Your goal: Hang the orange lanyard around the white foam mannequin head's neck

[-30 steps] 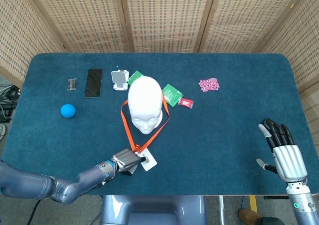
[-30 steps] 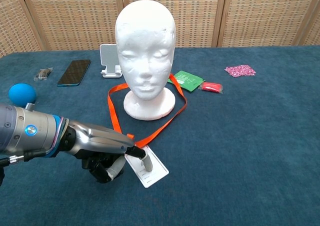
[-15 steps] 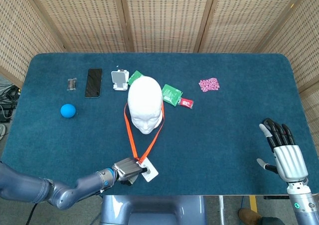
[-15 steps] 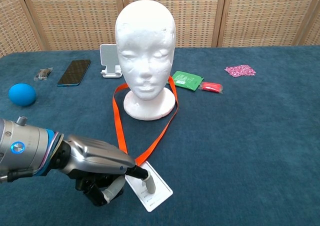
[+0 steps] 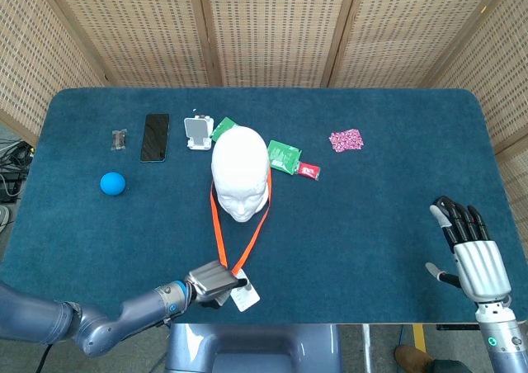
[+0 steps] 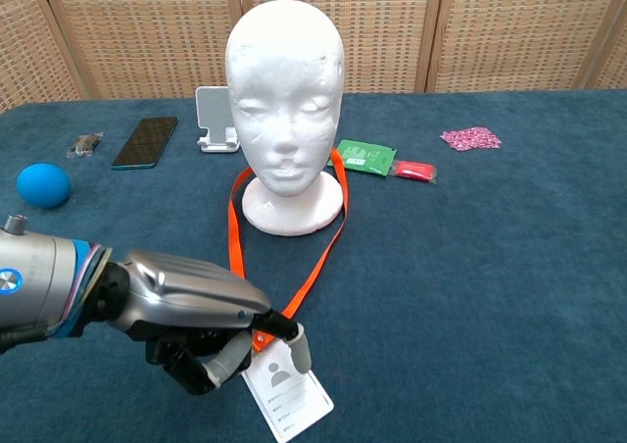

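We see our left hand [image 6: 196, 320] clamped on the orange lanyard [image 6: 294, 267] — drawn tauter toward the table's near edge; right hand [image 5: 472, 253] unchanged — fingers spread.

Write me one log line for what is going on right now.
left robot hand: holds orange lanyard at badge end | lanyard: looped around white foam mannequin head neck | ID badge: lifted, tilted | right robot hand: open, idle

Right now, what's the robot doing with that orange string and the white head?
The robot's left hand holds the badge end of the orange lanyard, near the table's front edge. The strap already loops around the neck of the white foam head. The right hand hovers open far off at the table's right end, holding nothing.
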Robot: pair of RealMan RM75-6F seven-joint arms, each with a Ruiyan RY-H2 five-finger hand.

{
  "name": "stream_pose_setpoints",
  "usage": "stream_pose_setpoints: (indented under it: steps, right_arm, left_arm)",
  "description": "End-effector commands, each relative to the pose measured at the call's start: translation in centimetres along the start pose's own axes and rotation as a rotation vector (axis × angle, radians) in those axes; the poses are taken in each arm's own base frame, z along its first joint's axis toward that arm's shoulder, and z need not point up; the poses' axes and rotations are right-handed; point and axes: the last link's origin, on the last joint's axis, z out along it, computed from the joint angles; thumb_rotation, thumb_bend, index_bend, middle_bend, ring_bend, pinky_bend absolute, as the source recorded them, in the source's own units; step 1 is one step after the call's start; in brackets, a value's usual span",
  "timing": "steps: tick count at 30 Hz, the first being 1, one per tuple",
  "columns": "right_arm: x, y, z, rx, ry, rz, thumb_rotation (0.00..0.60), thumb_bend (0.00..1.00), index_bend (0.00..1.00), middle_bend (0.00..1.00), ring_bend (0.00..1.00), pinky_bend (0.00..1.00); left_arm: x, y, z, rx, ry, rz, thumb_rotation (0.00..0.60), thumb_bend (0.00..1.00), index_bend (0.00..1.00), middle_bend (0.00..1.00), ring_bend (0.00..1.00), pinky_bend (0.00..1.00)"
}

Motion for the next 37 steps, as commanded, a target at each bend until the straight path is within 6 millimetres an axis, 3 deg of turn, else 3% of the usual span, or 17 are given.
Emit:
stream_pose_setpoints:
  steps: [1, 7, 10, 13, 15, 16, 17, 18, 20, 21, 22, 29, 33, 37]
  right_arm:
    - [0.0, 0.0, 0.0, 0.0, 0.001, 0.001, 0.6, 0.18, 0.03, 0.0, 0.0, 0.0]
    - [0.1, -0.1, -0.1, 0.004, 0.004, 0.001, 0.6, 0.18, 0.03, 0.0, 0.0, 0.0]
    - [0.2, -0.2, -0.2, 0.007, 0.005, 0.004, 0.6, 0.17, 0.03, 0.0, 0.0, 0.0]
    - [0.3, -0.3, -0.3, 0.011, 0.008, 0.006, 0.6, 0.17, 0.03, 0.0, 0.0, 0.0]
    - [0.3, -0.4, -0.3, 0.015, 0.009, 0.008, 0.6, 0.18, 0.03, 0.0, 0.0, 0.0]
    - [0.3, -0.5, -0.3, 0.018, 0.009, 0.01, 0.6, 0.18, 0.03, 0.0, 0.0, 0.0]
    - [0.4, -0.5, -0.3, 0.019, 0.009, 0.01, 0.6, 0.18, 0.03, 0.0, 0.0, 0.0]
    - [0.4, -0.6, -0.3, 0.022, 0.009, 0.011, 0.6, 0.17, 0.03, 0.0, 0.0, 0.0]
    - [0.4, -0.7, -0.3, 0.026, 0.006, 0.013, 0.6, 0.17, 0.03, 0.0, 0.0, 0.0]
    - [0.4, -0.8, -0.3, 0.027, 0.006, 0.014, 0.6, 0.17, 0.03, 0.0, 0.0, 0.0]
    - [0.5, -0.8, -0.3, 0.027, 0.006, 0.013, 0.6, 0.17, 0.03, 0.0, 0.0, 0.0]
    - [0.6, -0.4, -0.4, 0.007, -0.014, -0.01, 0.6, 0.15, 0.03, 0.0, 0.0, 0.0]
    - [0.7, -0.2, -0.5, -0.008, -0.038, -0.027, 0.6, 0.01, 0.0, 0.0, 0.0, 0.0]
    - [1.0, 0.0, -0.5, -0.03, -0.045, -0.034, 0.6, 0.0, 0.0, 0.0, 0.0, 0.0]
  left_arm:
    - [1.3, -1.2, -2.1, 0.016, 0.118, -0.02, 0.6, 1.0, 0.2, 0.97, 0.88, 1.0]
    - [1.7, -3.7, -5.1, 0.049, 0.231, -0.032, 0.6, 0.96, 0.16, 0.97, 0.88, 1.0]
    - [1.3, -5.5, -7.0, 0.081, 0.276, -0.031, 0.6, 0.73, 0.13, 0.95, 0.88, 1.0]
    - [0.6, -8.0, -9.4, 0.148, 0.329, -0.018, 0.6, 0.37, 0.06, 0.9, 0.83, 0.94]
    - [-0.3, -9.9, -11.4, 0.21, 0.358, -0.014, 0.6, 0.12, 0.01, 0.79, 0.72, 0.82]
    - [-0.8, -11.1, -12.7, 0.255, 0.377, -0.019, 0.6, 0.06, 0.0, 0.73, 0.66, 0.75]
    - [-1.1, -11.7, -13.4, 0.277, 0.389, -0.022, 0.6, 0.01, 0.0, 0.61, 0.55, 0.62]
    - [-1.5, -12.5, -14.4, 0.314, 0.405, -0.027, 0.6, 0.0, 0.0, 0.51, 0.46, 0.51]
    - [-2.6, -14.6, -17.4, 0.426, 0.47, -0.05, 0.6, 0.0, 0.0, 0.18, 0.17, 0.2]
    - [-3.5, -16.6, -20.3, 0.561, 0.551, -0.116, 0.6, 0.0, 0.0, 0.06, 0.06, 0.08]
    - [-4.0, -17.0, -21.2, 0.6, 0.595, -0.133, 0.6, 0.0, 0.0, 0.02, 0.01, 0.03]
    - [-6.6, -17.7, -24.7, 0.842, 0.828, -0.256, 0.6, 0.0, 0.0, 0.0, 0.0, 0.0]
    - [-7.4, -17.1, -25.5, 0.914, 0.856, -0.248, 0.6, 0.0, 0.0, 0.0, 0.0, 0.0]
    - [-8.2, -16.4, -25.8, 0.93, 0.868, -0.249, 0.6, 0.0, 0.0, 0.0, 0.0, 0.0]
